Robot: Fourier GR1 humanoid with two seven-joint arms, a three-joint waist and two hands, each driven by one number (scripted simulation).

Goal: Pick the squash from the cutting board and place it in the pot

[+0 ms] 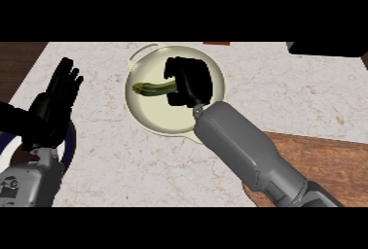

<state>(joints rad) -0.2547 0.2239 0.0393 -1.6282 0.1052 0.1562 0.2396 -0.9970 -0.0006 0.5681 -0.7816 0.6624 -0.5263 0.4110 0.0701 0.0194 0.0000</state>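
The right hand (191, 80) hangs over the cream pot (151, 113) and hides the right end of the squash (154, 88). Its fingers and thumb appear to be closed round that end, though the back of the hand covers the contact itself. The squash's green left half shows inside the pot, lying roughly level, clear of the left wall. The right forearm covers the pot's near rim and part of the wooden cutting board (323, 160) at lower right, which is cut off by the view's edge. The left hand (47, 112) rests at the left with its fingers straight and spread. Pale counter (129, 165) lies bare between the arms.
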